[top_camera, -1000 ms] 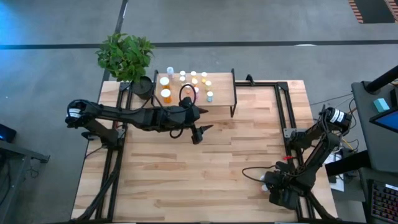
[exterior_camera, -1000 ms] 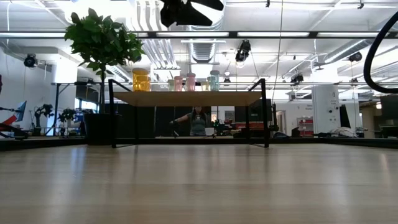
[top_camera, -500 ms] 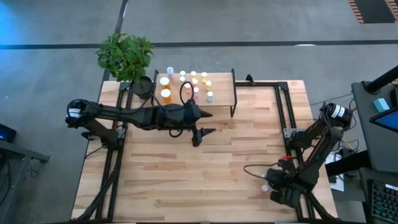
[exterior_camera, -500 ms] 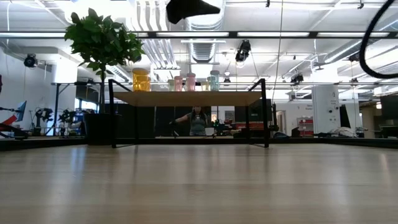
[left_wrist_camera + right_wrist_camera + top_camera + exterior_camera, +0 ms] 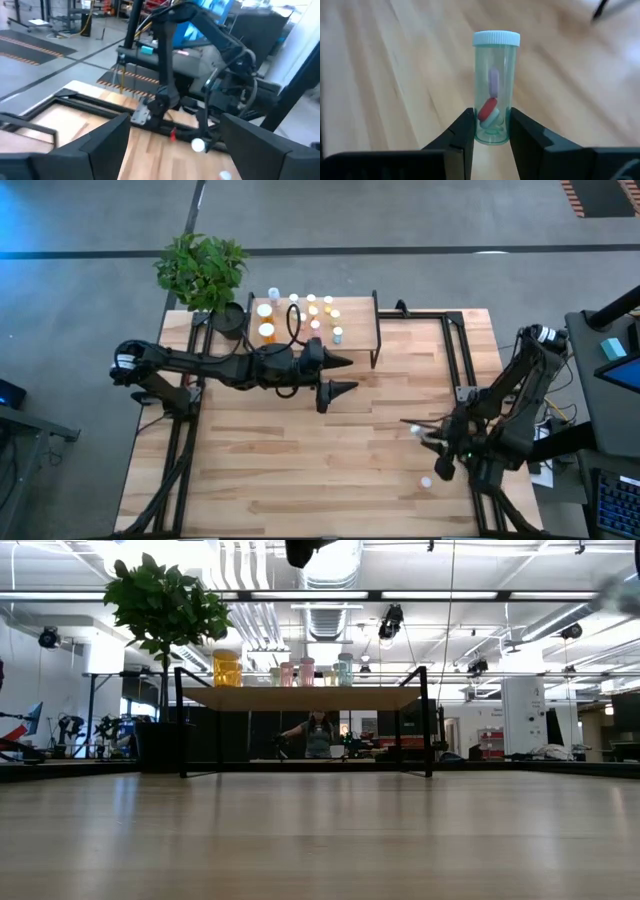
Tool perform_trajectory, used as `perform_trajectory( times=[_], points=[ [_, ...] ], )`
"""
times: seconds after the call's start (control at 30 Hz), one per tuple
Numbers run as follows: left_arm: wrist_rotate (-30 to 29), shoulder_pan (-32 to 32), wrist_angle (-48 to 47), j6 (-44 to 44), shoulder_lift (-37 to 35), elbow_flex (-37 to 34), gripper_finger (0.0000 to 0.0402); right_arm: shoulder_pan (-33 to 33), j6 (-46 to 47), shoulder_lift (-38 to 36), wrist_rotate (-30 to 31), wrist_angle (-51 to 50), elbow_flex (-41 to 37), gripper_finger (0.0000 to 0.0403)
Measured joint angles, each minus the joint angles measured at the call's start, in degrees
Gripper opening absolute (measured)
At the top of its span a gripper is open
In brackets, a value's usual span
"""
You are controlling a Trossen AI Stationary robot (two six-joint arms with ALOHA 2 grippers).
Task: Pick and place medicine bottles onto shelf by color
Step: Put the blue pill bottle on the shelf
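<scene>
right gripper (image 5: 490, 131) is clamped on a teal bottle (image 5: 495, 85) w/ white cap, fingers (image 5: 461, 135) pinching its lower end, jaws narrowed to the bottle's width. clear teal body, a few pills inside incl. a red/white one. bottle sticks straight out past the fingertips, cap end away from the wrist. in the high view the right gripper (image 5: 432, 437) sits over the right side of the table (image 5: 300, 470), near the right frame rail, well apart from the shelf (image 5: 350, 320). held bottle shows there only as a small pale tip (image 5: 413, 427). another small white-capped bottle (image 5: 425, 481) lies on the tabletop just nearer the front edge, apart from the gripper.

left gripper (image 5: 338, 376) hangs over mid table just in front of the shelf, fingers spread wide, nothing between them. left wrist view: both fingers (image 5: 107, 145) far apart w/ only the table & right arm (image 5: 210, 85) beyond.

shelf stands at the back of the table, next to a potted plant (image 5: 202, 270). on it: two larger orange bottles (image 5: 266, 321) at the plant end, then rows of small ones — orange/yellow, pink, teal (image 5: 338, 334), white caps up. low view shows them upright on the shelf board (image 5: 300, 697), orange (image 5: 227, 669) at left, pink (image 5: 306, 671) mid, teal (image 5: 345, 669) right. a person (image 5: 319, 735) is in the room behind the shelf, too small for detail.
</scene>
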Motion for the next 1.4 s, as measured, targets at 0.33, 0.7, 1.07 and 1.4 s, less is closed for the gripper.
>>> perform_trajectory(
  times=[0.33,0.7,1.07,1.4],
  points=[
    [4.59,0.16,13.90,-1.02,8.32,1.51,0.0293,-0.22,-12.90,-9.91,28.17,2.65,0.87,0.0090],
    [8.44,1.53,15.30,-1.16,17.20,12.03,0.0293,-0.24,-36.87,-15.76,29.15,13.07,0.87,0.0091],
    [15.83,1.48,14.90,4.58,31.03,28.08,0.0293,-1.74,-39.45,-19.97,32.01,13.17,0.87,0.0091],
    [15.17,2.68,2.38,4.88,32.59,35.55,0.0293,-6.00,-36.36,-19.93,34.61,13.73,0.87,0.0091]
  ],
)
